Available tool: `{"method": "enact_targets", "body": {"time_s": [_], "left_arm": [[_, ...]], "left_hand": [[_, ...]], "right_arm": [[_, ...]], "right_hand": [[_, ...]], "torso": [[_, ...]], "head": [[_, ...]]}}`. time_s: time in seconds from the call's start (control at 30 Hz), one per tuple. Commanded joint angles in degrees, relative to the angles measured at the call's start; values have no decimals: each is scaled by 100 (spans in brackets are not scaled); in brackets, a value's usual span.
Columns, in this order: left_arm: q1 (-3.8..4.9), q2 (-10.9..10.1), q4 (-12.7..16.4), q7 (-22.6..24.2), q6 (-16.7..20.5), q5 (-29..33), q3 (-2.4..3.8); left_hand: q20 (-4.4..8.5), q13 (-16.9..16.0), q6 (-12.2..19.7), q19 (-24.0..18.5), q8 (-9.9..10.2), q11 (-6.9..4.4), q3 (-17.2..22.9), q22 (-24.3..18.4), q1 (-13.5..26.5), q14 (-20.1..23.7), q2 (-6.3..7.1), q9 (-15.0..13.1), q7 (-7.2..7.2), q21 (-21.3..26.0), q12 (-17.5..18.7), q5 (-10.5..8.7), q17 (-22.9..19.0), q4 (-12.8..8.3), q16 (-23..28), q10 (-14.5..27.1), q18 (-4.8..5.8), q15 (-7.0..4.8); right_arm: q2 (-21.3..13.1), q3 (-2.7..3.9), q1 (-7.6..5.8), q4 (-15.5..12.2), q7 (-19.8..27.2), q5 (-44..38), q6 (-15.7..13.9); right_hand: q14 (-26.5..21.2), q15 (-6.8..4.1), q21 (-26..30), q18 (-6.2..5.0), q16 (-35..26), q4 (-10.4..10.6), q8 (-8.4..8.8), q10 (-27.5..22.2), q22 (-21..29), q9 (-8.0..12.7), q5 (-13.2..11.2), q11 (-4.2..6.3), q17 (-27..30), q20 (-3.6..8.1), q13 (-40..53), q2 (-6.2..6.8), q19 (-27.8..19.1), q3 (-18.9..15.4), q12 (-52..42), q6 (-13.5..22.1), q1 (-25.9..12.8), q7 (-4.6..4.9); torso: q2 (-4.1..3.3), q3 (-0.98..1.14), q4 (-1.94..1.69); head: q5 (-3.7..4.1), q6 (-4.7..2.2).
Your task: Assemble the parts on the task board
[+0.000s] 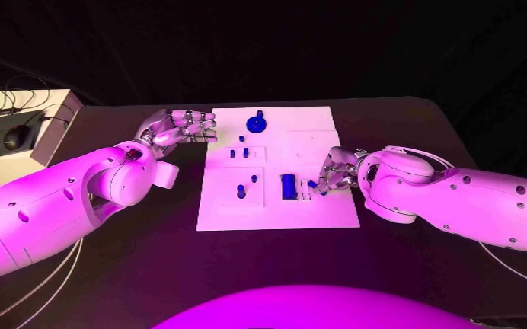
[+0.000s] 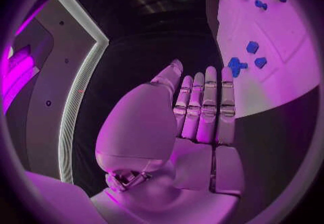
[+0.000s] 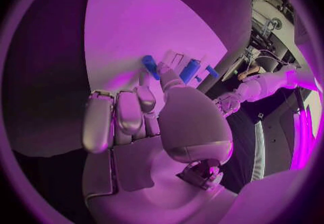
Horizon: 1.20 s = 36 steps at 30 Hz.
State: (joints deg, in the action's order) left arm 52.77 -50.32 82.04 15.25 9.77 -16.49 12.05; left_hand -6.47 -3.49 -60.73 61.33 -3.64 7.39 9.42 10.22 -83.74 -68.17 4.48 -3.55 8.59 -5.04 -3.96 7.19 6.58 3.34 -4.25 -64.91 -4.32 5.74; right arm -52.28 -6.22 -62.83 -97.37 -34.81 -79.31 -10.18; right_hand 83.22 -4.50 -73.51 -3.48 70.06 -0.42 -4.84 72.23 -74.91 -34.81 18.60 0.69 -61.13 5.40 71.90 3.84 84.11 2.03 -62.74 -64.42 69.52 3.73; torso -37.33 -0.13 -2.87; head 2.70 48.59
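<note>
The right hand [image 1: 335, 173] pinches a small blue part [image 1: 312, 185] beside a blue block [image 1: 288, 185] lying on its side on the white board [image 1: 330, 127]; the left hand [image 1: 181, 126], fingers [image 2: 209, 106] straight and released, holds nothing.

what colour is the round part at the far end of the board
Blue, the round part on the task board; clearest in the head view.

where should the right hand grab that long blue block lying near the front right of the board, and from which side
Judging from the head view, grip the long blue block across its long side faces, coming from above on the right hand's side. It lies on its side on the task board, so its top is free, and an empty outlined slot is beside it on that side.
</note>
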Motion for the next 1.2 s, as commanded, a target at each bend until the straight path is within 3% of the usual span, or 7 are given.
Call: {"method": "enact_targets", "body": {"time_s": [0.03,0.17,0.3,0.4,0.67,0.97,1.2], "left_arm": [[-4,7,12,19,-98,32,5],[-4,10,12,19,-99,32,5],[-4,9,12,18,-100,32,5],[-4,10,13,18,-101,32,5],[-4,8,18,18,-101,32,5],[-4,0,23,15,-98,32,5],[-3,-2,23,12,-104,32,5]], "left_hand": [[-28,6,28,7,1,-5,-15,-5,26,51,5,-2,-6,8,17,20,9,35,-6,28,32,4],[-28,6,28,7,1,-5,-15,-5,26,51,5,-2,-6,8,17,20,9,35,-6,28,32,4],[-28,6,27,8,1,-5,-14,-8,28,51,2,-2,-6,9,17,21,9,42,-6,28,32,4],[-28,6,27,8,2,-5,-14,-10,30,51,-1,-2,-6,10,17,22,9,48,-6,28,32,5],[-28,6,27,8,2,-5,-14,-10,30,51,-1,-2,-6,10,17,22,9,48,-6,28,32,5],[-28,6,27,8,2,-5,-14,-10,30,51,-1,-2,-6,10,17,22,9,48,-6,28,32,5],[-29,6,22,12,0,-6,-8,-20,22,50,-2,-2,-6,11,17,22,11,59,-7,27,30,4]], "right_arm": [[-3,-48,54,82,-244,-592,503],[48,-53,54,83,-244,-863,623],[128,-68,54,83,-246,-1147,792],[186,-83,58,90,-247,-1289,884],[255,-113,68,104,-255,-1280,1125],[265,-125,69,149,-265,-832,1378],[257,-128,69,149,-262,-582,1189]], "right_hand": [[-4,24,30,-25,-27,106,78,-42,-880,114,22,-8,-7,-17,-16,54,471,38,36,53,-70,44],[-5,35,21,-29,-30,232,89,-54,-894,389,125,-30,-17,-35,-41,93,473,125,62,58,-48,73],[-2,50,29,-35,-24,177,81,-59,-907,1005,256,-50,-37,-60,-51,22,473,98,69,38,-47,108],[-2,57,33,-38,-28,157,84,-74,-912,1208,335,-54,-41,-62,-63,7,473,90,85,23,-56,124],[-2,34,19,-27,-28,-110,75,-71,-926,1404,1048,-22,-56,-45,-60,-209,475,192,85,-57,100,93],[-1,15,4,-10,-32,-488,71,-76,-942,1545,1207,-1,-79,-16,-51,-326,476,686,101,-121,-2,79],[-1,15,-33,5,-27,-852,60,-49,-962,1663,1367,-4,-106,-9,-57,-462,479,1289,124,-157,-42,118]], "torso": [[1,-2,3],[3,-1,-2],[3,-2,-2],[4,-5,-2],[5,-7,-4],[4,-3,0],[2,1,-3]], "head": [[4,2],[11,7],[11,15],[12,15],[10,36],[8,41],[8,39]]}}
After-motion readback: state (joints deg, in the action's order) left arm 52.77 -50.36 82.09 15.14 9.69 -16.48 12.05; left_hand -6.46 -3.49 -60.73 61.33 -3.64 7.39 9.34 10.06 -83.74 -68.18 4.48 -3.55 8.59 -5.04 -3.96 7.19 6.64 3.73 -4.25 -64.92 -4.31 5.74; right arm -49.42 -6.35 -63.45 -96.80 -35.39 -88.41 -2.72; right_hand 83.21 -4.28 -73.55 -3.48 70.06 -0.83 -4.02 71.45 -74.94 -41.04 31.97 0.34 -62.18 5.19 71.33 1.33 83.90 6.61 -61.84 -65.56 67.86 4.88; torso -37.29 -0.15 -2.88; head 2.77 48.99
